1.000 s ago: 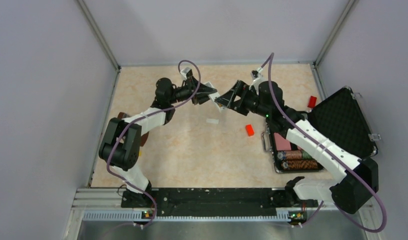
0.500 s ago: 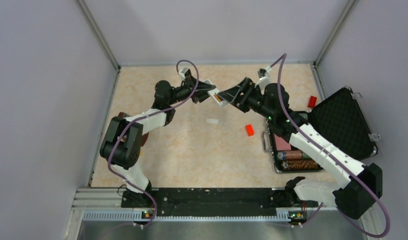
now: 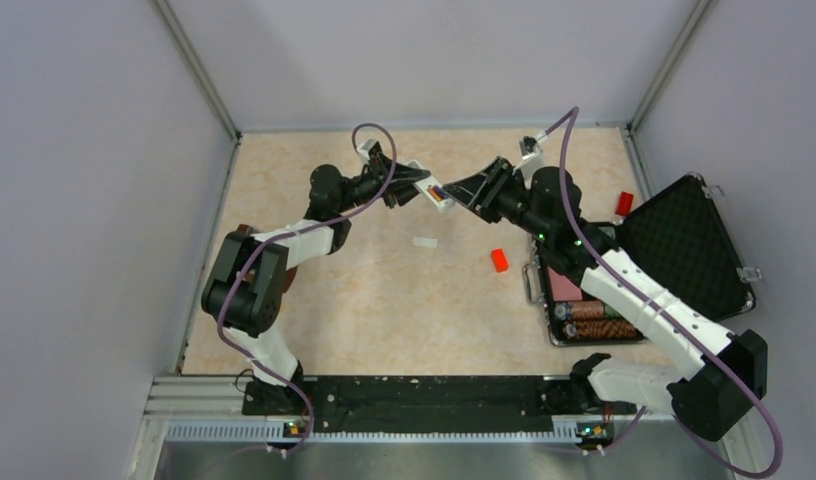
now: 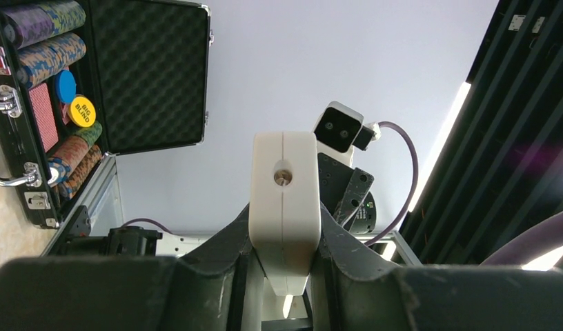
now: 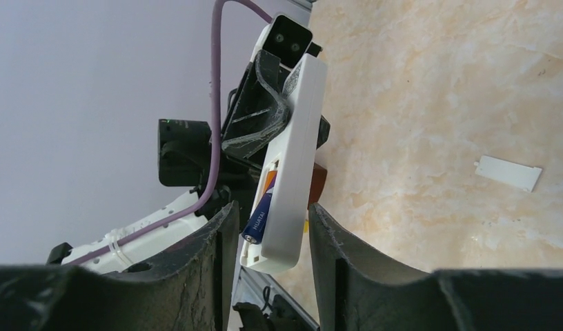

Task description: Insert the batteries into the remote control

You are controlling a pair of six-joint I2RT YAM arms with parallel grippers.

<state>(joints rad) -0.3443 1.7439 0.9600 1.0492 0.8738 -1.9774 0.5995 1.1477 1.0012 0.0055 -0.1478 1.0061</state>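
A yellow round chip (image 4: 82,110) in the open case (image 4: 147,76) reads "BIG BLIND". The blue battery (image 5: 257,219) in the remote (image 5: 292,158) carries small white lettering, seemingly "HUATAI".

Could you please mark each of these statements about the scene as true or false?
1. The left gripper holds the remote control in the air. True.
2. The white cover is clipped onto the remote control. False: it lies loose on the table.
3. A battery sits in the remote control's open compartment. True.
4. The case on the right is shut. False: its lid stands open.
5. The right gripper holds the red block. False: the block lies on the table, and the right gripper's fingers stand either side of the remote control's battery end.
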